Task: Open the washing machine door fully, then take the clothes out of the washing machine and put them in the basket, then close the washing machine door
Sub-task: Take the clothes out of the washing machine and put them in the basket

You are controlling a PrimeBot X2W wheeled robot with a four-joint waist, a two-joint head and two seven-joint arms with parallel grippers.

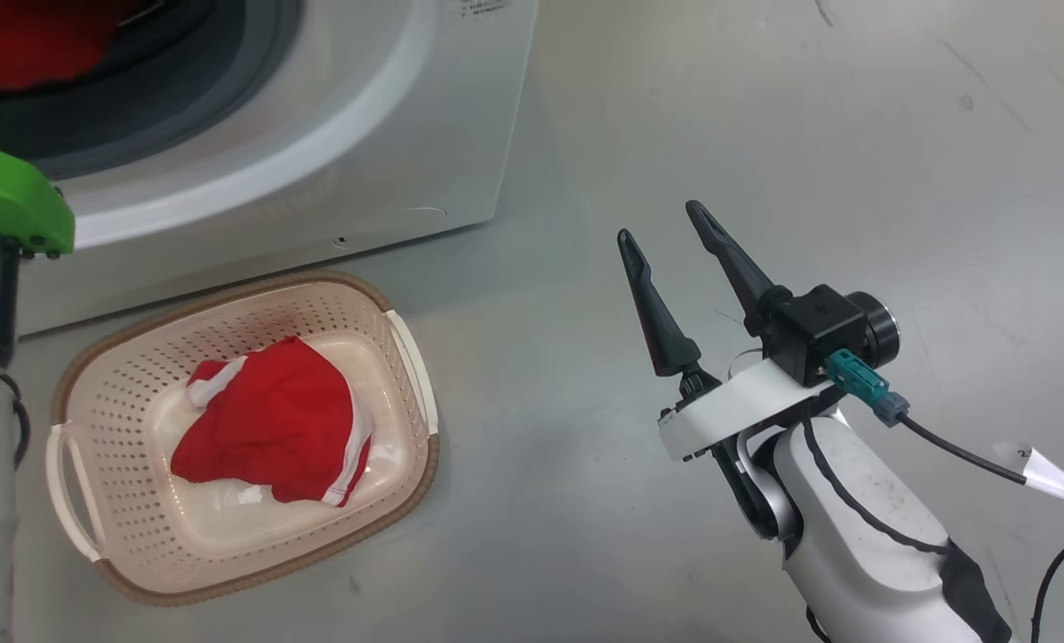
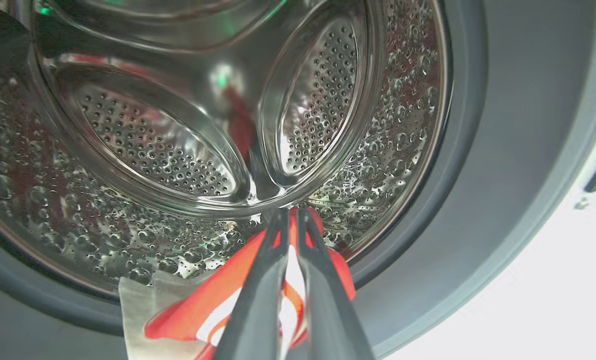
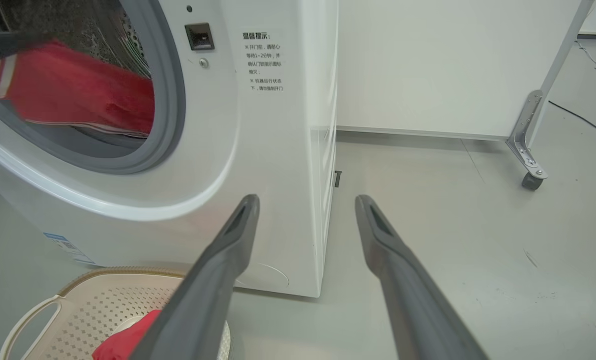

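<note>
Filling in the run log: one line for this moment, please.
stage: unloading | left gripper: shut on red garment at drum mouth | right gripper: open, over floor | basket: second red garment inside

Test lab: bare grey floor [image 3: 453, 225], wheeled white partition [image 3: 428, 65], washing machine [image 3: 267, 150].

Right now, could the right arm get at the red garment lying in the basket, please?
Probably yes: the right gripper hangs open over bare floor beside the basket, and the red garment lies uncovered inside.
</note>
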